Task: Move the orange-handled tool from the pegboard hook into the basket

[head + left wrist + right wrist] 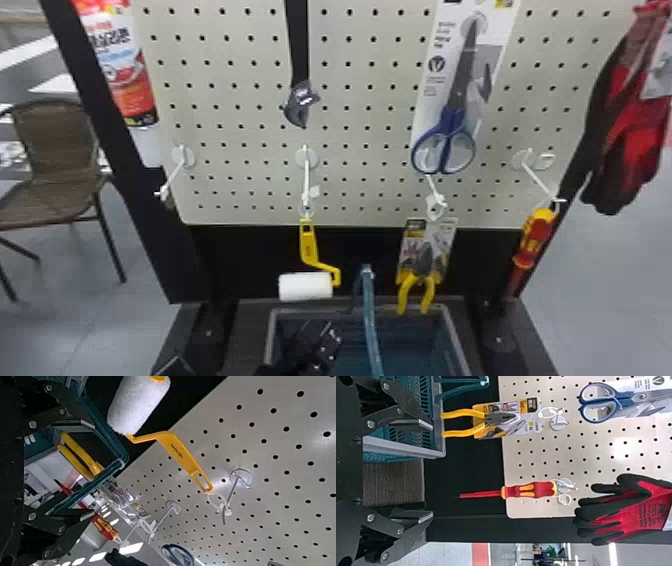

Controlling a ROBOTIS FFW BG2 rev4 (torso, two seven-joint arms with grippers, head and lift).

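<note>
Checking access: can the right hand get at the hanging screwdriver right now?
Probably yes: the right hand is open and nothing visible lies between it and the screwdriver, though distance is hard to judge.

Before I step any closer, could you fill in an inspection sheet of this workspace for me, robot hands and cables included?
Surface: upright pegboard; dark base beside the basket.
Job's things: roller and carded pliers, both with yellow-orange handles, hang from hooks; cannot tell which is meant. Basket's teal handle stands up.
Clutter: blue-handled scissors, red screwdriver, red-and-black gloves, all hanging.
Grippers: left and right both open, nothing held.
Cables: nothing seen.
Surroundings: woven chair on the left, grey floor.
</note>
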